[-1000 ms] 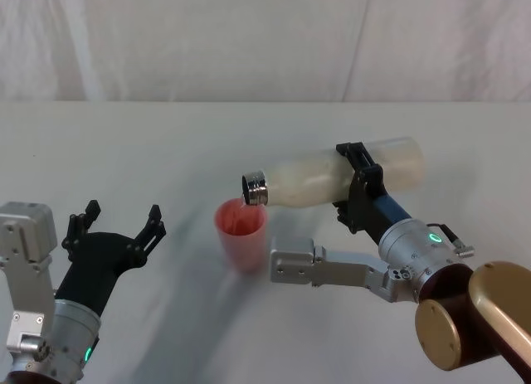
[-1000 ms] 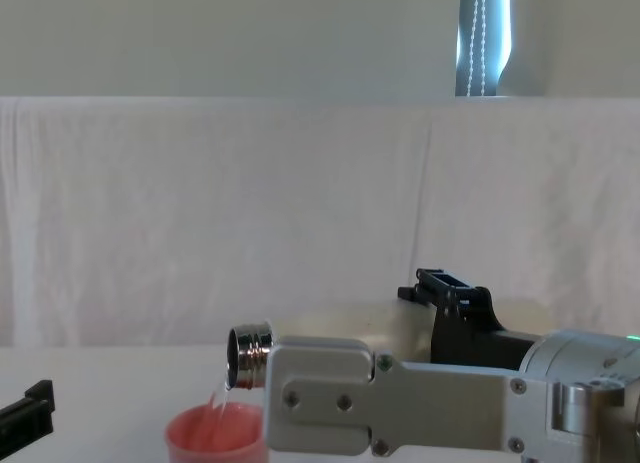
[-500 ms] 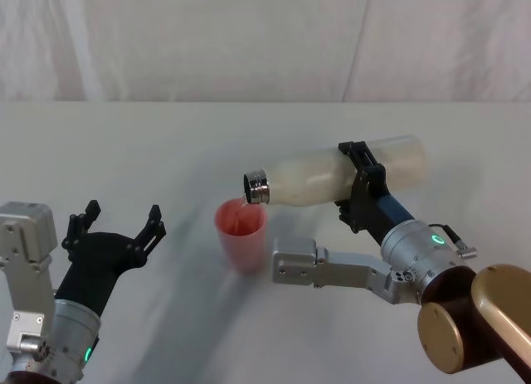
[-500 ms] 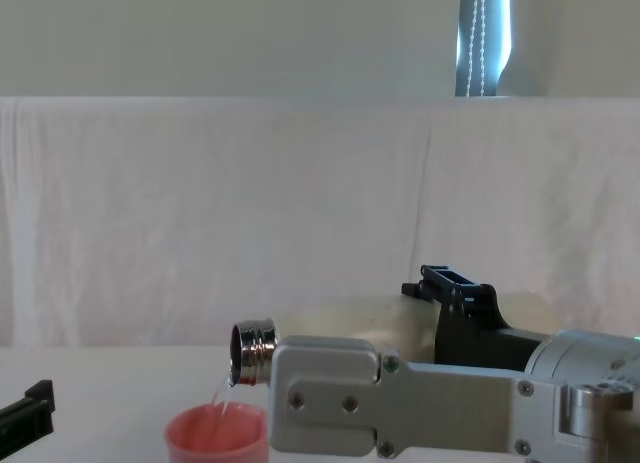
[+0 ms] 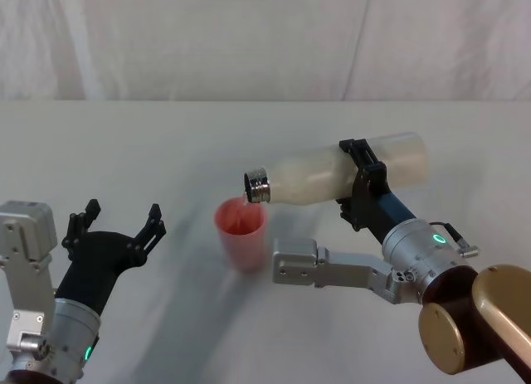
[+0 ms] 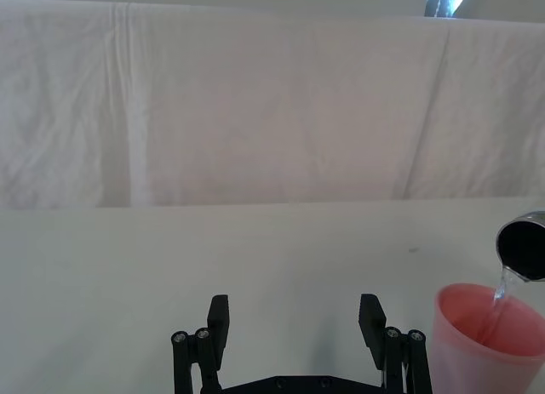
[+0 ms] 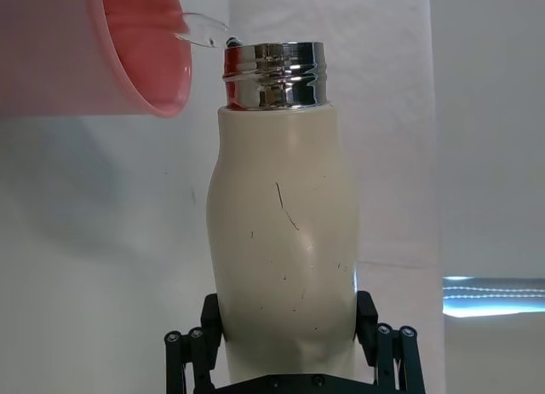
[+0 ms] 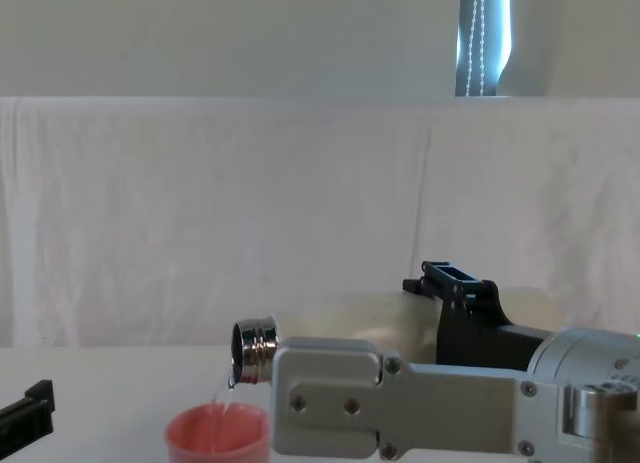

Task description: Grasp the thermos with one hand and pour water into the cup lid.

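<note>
The cream-white thermos (image 5: pixel 319 177) lies almost level above the table, my right gripper (image 5: pixel 362 172) shut around its body. Its steel neck (image 5: pixel 256 186) hangs over the rim of the pink cup lid (image 5: pixel 241 233), which stands upright on the table. A thin stream of water falls from the neck (image 8: pixel 253 351) into the cup lid (image 8: pixel 217 435). The right wrist view shows the thermos (image 7: pixel 285 241) between the black fingers (image 7: pixel 368 319), with the cup lid (image 7: pixel 128 54) beyond the neck. My left gripper (image 5: pixel 123 211) rests open at the left, apart from the cup lid (image 6: pixel 485 334).
A white cloth hangs as a backdrop (image 8: pixel 250 203) behind the table. The grey link of my right arm (image 5: pixel 328 269) lies low just right of the cup lid. Bare table stretches to the far side and left.
The thermos's base end and the right gripper have lifted slightly, with the neck staying over the cup lid. The water stream still runs much as before. The left arm has not moved.
</note>
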Controlling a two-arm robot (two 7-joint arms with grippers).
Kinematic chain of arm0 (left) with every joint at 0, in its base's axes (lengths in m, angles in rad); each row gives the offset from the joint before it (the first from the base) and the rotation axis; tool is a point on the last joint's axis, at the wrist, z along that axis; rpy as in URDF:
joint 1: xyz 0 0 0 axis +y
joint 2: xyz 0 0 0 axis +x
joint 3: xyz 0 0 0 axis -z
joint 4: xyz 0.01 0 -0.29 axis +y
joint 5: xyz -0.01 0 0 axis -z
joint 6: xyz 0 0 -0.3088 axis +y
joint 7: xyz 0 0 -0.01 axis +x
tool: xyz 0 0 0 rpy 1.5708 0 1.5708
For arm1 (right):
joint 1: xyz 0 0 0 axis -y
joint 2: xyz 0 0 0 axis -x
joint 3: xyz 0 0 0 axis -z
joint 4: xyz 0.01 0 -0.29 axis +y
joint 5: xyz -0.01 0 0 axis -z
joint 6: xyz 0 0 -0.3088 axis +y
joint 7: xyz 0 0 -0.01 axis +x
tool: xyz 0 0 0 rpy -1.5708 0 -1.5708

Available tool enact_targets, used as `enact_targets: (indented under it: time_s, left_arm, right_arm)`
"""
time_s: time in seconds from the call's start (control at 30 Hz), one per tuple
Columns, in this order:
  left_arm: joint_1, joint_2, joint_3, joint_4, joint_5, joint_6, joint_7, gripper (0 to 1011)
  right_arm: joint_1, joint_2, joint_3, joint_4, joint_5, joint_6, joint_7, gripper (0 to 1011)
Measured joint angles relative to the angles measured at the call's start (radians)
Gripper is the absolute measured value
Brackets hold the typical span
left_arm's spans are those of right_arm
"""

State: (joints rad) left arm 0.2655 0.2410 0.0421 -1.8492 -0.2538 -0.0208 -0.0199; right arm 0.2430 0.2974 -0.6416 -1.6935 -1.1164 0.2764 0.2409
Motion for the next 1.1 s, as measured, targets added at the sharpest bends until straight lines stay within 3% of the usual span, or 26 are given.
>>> enact_targets:
  time_s: [1.1]
  left_arm:
    - [0.0, 0.0, 0.0, 0.0, 0.0, 0.0, 0.0, 1001]
  right_arm:
    - [-0.002, 0.003, 0.001, -0.002, -0.016, 0.001, -0.005, 959]
